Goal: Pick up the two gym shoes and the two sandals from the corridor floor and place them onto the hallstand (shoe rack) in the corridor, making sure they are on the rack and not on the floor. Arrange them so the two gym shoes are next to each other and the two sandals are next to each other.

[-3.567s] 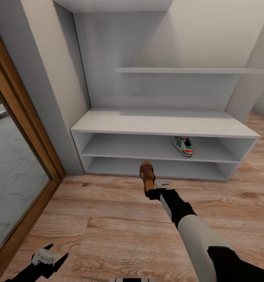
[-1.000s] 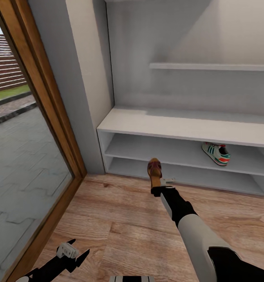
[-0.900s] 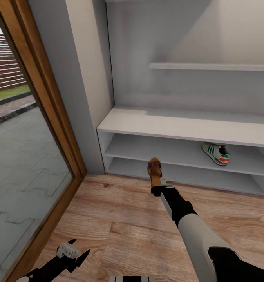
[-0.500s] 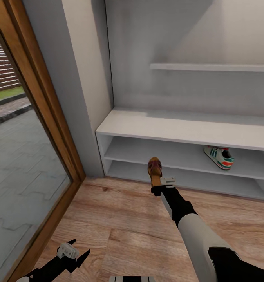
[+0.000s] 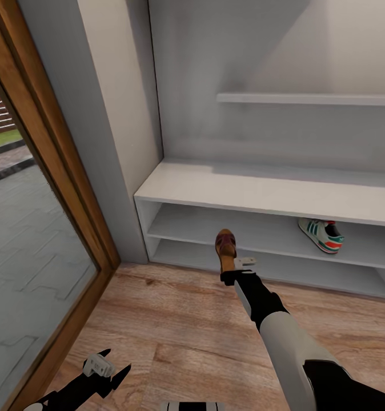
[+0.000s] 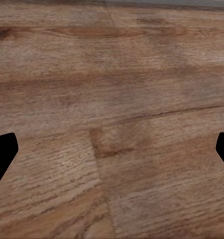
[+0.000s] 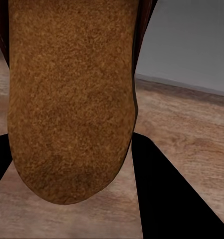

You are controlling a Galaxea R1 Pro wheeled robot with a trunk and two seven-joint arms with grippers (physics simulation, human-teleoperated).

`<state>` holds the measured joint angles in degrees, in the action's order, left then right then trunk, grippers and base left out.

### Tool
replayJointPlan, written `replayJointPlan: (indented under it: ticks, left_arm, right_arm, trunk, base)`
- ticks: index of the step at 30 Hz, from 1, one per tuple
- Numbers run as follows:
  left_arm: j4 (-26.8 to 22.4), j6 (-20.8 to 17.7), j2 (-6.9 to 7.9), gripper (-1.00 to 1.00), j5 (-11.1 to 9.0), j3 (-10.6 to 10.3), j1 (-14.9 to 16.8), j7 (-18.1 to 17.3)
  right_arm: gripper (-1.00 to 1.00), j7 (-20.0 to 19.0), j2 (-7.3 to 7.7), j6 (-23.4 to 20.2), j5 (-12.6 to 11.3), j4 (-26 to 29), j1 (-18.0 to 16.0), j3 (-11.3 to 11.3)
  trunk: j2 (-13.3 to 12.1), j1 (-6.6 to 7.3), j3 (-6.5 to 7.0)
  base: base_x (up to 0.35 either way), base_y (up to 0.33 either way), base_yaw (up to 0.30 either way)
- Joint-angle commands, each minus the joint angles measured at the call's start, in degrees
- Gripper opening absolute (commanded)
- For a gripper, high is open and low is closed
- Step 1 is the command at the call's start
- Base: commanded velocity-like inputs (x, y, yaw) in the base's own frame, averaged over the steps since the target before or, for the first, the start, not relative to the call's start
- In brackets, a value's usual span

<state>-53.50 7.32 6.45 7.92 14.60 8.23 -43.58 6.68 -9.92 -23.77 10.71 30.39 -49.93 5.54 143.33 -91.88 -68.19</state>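
Reddish-brown leather and a tan wedge sole identify the sandal (image 5: 227,250) held in the right gripper (image 5: 233,273), whose jaws are clamped on its heel end, toe pointing toward the hallstand (image 5: 261,194). The right wrist view shows the grainy tan footbed between the two dark jaws. The step in hand appears to be the carry and placement of this sandal: it hangs above the corridor floor (image 5: 175,331), just in front of the two open shelves, not yet resting on either. One gym shoe (image 5: 321,234), white with green stripes and an orange-red heel patch, already sits on the upper shelf, well to the right. The next move likely calls for extending the arm forward onto a shelf and leaving room beside the sandal for its mate. The left gripper (image 5: 104,371) hangs low near the floor with its jaws spread wide, holding nothing.
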Motion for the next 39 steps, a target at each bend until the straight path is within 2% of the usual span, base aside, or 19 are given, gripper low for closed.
replayJointPlan:
  ticks: [1, 10, 18, 39]
  left_arm:
    - [-0.02, 0.51, -0.03, 1.0, 0.61, 0.17, 0.03, -0.19]
    - [-0.02, 0.51, -0.03, 1.0, 0.53, 0.17, 0.03, -0.27]
    - [-0.02, 0.51, -0.03, 1.0, 0.58, 0.17, 0.03, -0.27]
    - [-0.02, 0.51, -0.03, 1.0, 0.61, 0.17, 0.03, -0.19]
  right_arm:
    - [-1.0, -0.09, -0.08, -0.32, 0.41, 0.1, 0.0, 0.35]
    - [-1.0, -0.09, -0.08, -0.32, 0.44, 0.1, -0.01, 0.38]
    - [-1.0, -0.09, -0.08, -0.32, 0.43, 0.06, 0.0, 0.36]
    - [-1.0, -0.09, -0.08, -0.32, 0.45, 0.1, -0.02, 0.39]
  trunk:
    - [0.02, 0.0, -0.05]
    - [0.02, 0.0, -0.05]
    - [0.02, 0.0, -0.05]
    - [0.02, 0.0, -0.05]
  base:
    - [0.05, -0.018, 0.0]
    - [0.025, -0.004, 0.0]
    - [0.271, 0.0, 0.0]
    - [0.125, -0.076, 0.0]
